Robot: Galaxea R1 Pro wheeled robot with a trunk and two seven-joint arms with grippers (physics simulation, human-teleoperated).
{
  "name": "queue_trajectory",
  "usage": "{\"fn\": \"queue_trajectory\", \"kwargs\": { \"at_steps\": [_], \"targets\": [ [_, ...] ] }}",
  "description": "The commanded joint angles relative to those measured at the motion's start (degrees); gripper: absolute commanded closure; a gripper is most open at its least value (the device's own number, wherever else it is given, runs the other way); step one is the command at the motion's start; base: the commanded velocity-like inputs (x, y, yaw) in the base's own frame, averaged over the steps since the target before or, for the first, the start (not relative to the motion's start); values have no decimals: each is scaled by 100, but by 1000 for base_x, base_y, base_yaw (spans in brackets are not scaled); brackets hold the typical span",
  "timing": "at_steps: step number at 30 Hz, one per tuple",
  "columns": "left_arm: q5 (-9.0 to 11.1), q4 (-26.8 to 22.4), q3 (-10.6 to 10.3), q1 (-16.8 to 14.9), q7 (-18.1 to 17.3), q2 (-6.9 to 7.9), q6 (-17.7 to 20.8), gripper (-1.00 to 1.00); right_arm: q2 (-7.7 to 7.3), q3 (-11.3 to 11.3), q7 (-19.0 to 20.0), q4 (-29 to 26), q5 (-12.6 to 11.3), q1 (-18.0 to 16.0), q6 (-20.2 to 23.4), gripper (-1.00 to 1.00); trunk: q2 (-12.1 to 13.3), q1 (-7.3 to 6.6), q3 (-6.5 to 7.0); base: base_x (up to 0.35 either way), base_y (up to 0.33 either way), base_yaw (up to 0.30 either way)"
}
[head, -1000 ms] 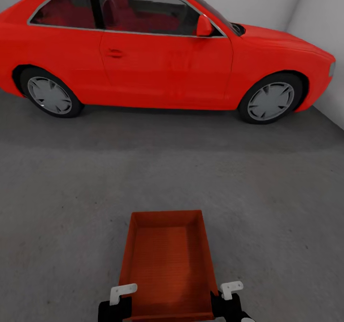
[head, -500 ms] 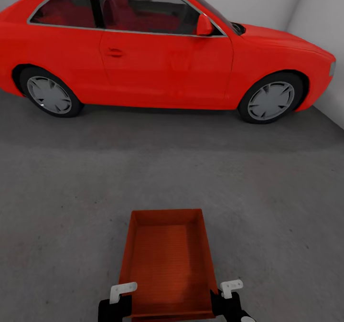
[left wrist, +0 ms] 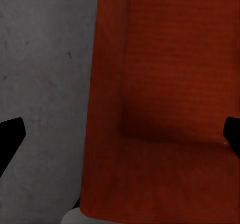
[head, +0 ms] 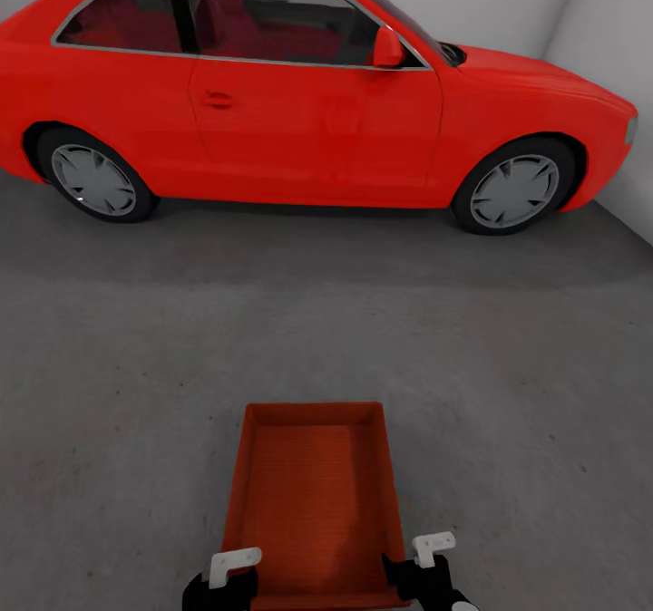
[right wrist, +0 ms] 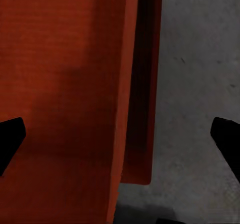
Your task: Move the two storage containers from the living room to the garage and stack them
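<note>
Your left tool (head: 220,584) and right tool (head: 424,575), both spread, straddle the bin (head: 313,502) on the floor (head: 136,366).

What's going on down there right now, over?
Both grippers open, left gripper and right gripper straddling the container's walls. One orange-red container on garage floor. Red car parked well ahead.

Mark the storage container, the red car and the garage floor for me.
storage container (head: 313,502): head view, ribbed base inside.
red car (head: 308,121): head view, front door panel.
garage floor (head: 508,348): head view, bare concrete right of the container.
</note>
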Motion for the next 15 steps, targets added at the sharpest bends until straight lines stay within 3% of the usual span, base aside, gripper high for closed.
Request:
{"fn": "queue_trajectory", "kwargs": {
  "at_steps": [1, 15],
  "targets": [
    [-33, -9, -9, -1, 29, 0, 40, -100, 7, -42, 41, 1, 54, -3, -20, -100, -2, 0, -4, 0, 0, 0],
    [-33, -14, -9, -1, 31, 0, 36, -100, 7, -42, 41, 1, 54, -2, -16, -100, -2, 0, -4, 0, 0, 0]
  ]
}}
